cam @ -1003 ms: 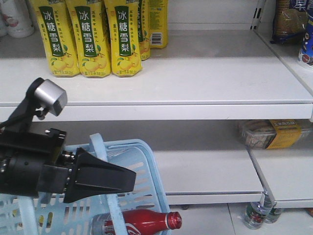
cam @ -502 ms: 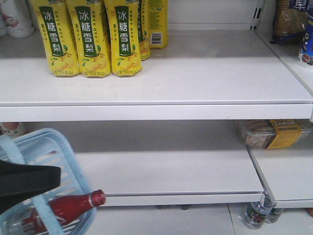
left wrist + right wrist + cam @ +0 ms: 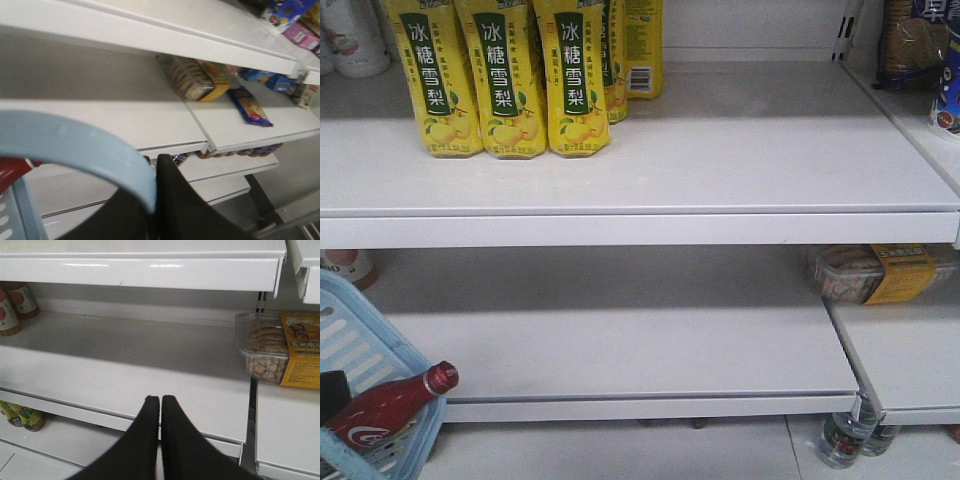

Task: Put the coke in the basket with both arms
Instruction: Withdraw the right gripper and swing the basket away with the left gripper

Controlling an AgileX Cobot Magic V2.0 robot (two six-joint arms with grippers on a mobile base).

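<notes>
On my right wrist feed the right tool point(image 3: 160, 407) fills the bottom of the picture, its two black fingers pressed together with nothing between them, pointing at a bare white lower shelf point(image 3: 125, 370). On the left wrist feed I see the left tool point(image 3: 156, 197) with the pale blue swing handle point(image 3: 75, 145) of the basket running between its black fingers, so it is clamped on that handle; a sliver of red shows at the left edge beneath it.

On the front camera the basket point(image 3: 370, 350) sits at the bottom left corner, only partly in frame. The coke point(image 3: 385, 408) lies tilted in it, neck and red cap poking up over the basket's rim, red label with white script facing me. A small dark shape sits just left of the bottle; I can't tell what it is.

Beyond that, the lower shelf carries a clear plastic tray with a yellow label point(image 3: 880, 273) at the right. On the upper shelf point(image 3: 670, 160) stand the yellow pear drink bottles point(image 3: 505, 75) in a row at the left, well apart from the basket.
</notes>
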